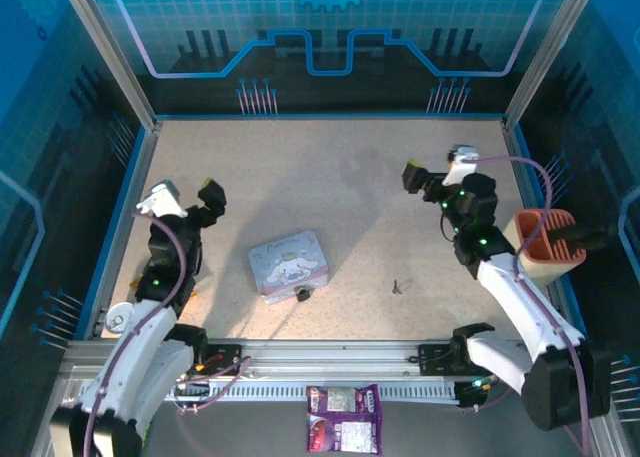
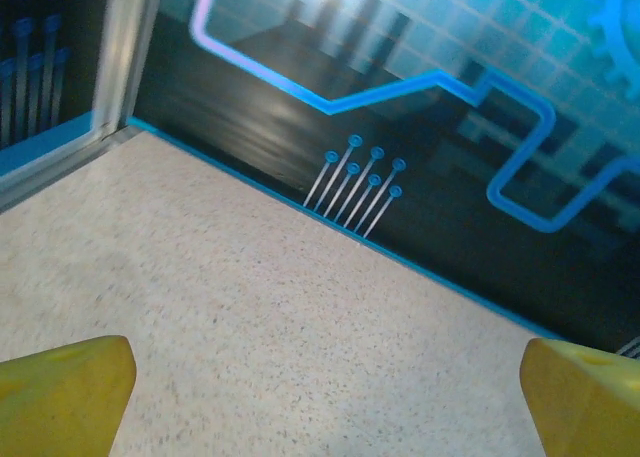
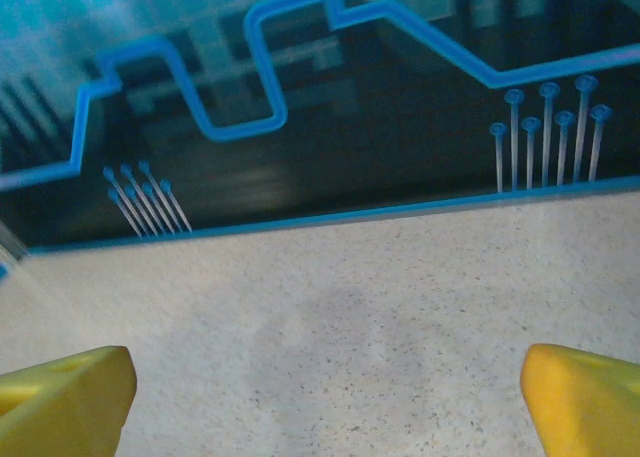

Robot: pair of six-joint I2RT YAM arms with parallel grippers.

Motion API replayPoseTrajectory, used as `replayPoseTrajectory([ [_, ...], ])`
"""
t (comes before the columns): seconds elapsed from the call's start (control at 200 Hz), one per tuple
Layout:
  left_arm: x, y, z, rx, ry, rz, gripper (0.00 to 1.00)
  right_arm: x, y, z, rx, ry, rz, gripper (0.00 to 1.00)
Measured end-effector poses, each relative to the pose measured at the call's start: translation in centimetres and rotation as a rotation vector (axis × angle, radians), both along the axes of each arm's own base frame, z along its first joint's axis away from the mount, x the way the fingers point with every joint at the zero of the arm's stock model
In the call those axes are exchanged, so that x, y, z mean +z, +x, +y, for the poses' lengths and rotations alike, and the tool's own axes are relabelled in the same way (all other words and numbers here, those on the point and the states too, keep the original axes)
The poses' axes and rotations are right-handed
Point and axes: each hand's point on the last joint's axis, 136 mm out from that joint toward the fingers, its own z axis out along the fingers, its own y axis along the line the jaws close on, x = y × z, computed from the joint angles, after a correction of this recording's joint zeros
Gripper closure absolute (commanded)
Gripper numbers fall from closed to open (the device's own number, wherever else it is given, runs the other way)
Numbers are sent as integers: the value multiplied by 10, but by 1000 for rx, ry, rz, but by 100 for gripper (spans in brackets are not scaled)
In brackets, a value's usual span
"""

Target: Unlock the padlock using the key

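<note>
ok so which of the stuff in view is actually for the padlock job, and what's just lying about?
For the job:
- padlock, small dark block near the table's front
- key, thin sliver lying apart to its right

Lying about:
- lilac tin, right behind the padlock
- orange container by the right wall
- purple packet, off the table in front of the rail

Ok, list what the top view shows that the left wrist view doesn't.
Top view: padlock at the near corner of the tin, key lying apart to its right, right gripper open. Left wrist view: left gripper open, its yellow fingertips wide apart over the table. Both: speckled table, blue-lined back wall.
</note>
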Motion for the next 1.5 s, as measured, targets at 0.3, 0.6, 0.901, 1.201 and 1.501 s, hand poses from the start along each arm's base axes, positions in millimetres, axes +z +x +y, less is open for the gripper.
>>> replayPoseTrajectory([
  [0.3,-28,-30,-36,-212,-129,73,1,-45,-41,16,115,131,275,0],
  [0.6,-74,-45,-148,-665,-49,334,1,-78,-103,87,325,-23,498,2],
  [0.901,-87,-71,-207,-896,177,340,1,-151,-151,100,331,-119,798,15],
  [1.201,-100,-68,-211,-921,267,279,1,-208,-183,80,219,-145,1014,35],
  [1.501,-107,-69,-210,-928,291,261,1,-241,-198,66,141,-155,1116,50],
])
